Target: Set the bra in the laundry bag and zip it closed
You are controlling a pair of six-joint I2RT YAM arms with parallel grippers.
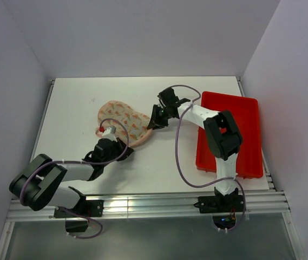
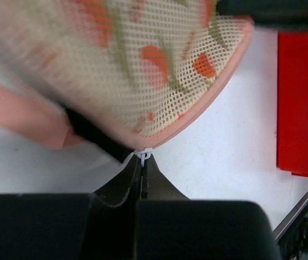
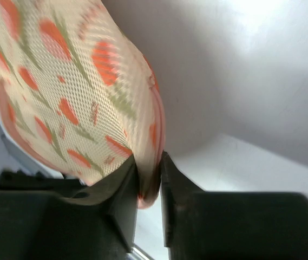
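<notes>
The laundry bag (image 1: 122, 120) lies folded shut on the white table, its beige mesh with orange print facing up. My left gripper (image 1: 124, 147) is at its near edge, shut on the white zipper pull (image 2: 143, 156) at the pink rim. My right gripper (image 1: 153, 123) is shut on the bag's right rim (image 3: 152, 162) and holds it slightly raised. The bra is almost wholly hidden; only a black strip (image 2: 91, 134) shows in the gap under the rim in the left wrist view.
A red plastic tray (image 1: 247, 116) stands at the right of the table, under my right arm, and shows in the left wrist view (image 2: 302, 103). White walls close in the table at the back and sides. An aluminium rail (image 1: 159, 203) runs along the near edge.
</notes>
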